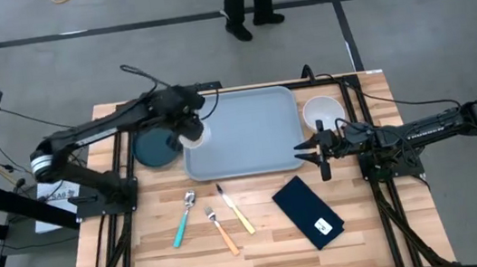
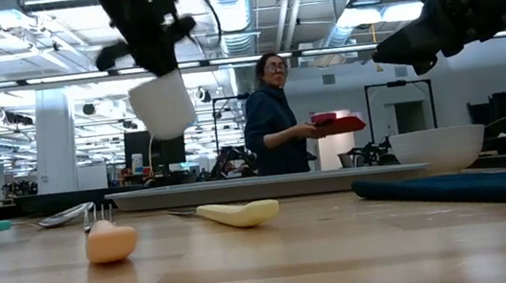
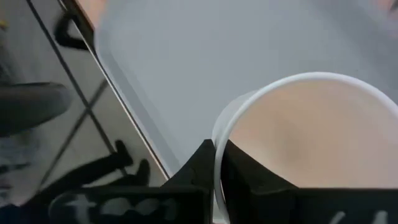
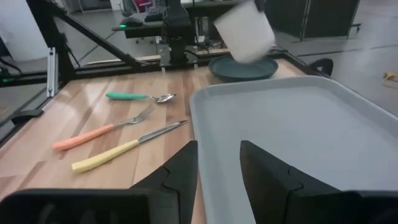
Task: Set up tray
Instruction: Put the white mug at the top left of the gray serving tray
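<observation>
**Tray still bare; first item on its way**

On the left of the table, a dark teal plate (image 1: pixel 154 147) lies on the wood just beside the tray. The left gripper (image 1: pixel 191 130) holds a white cup (image 1: pixel 195 135) in the air over the tray's left edge, its fingers clamped on the cup's rim. The tray (image 1: pixel 243 133) itself, in the far middle of the table, appears to hold nothing yet. Nearer the front lie a teal-handled spoon (image 1: pixel 183 219), an orange-handled fork (image 1: pixel 221 230) and a yellow-handled knife (image 1: pixel 235 210), then a navy napkin (image 1: pixel 307 211). A white bowl (image 1: pixel 320 110) sits just right of the tray. The right gripper (image 1: pixel 311 153) waits at the tray's right front corner, fingers apart.

So I judge the setup barely begun: every piece remains to be placed.

The low view shows how high the cup hangs above the table; the left wrist view alone shows one finger (image 3: pixel 249 180) inside the cup, though it is blurred.
</observation>
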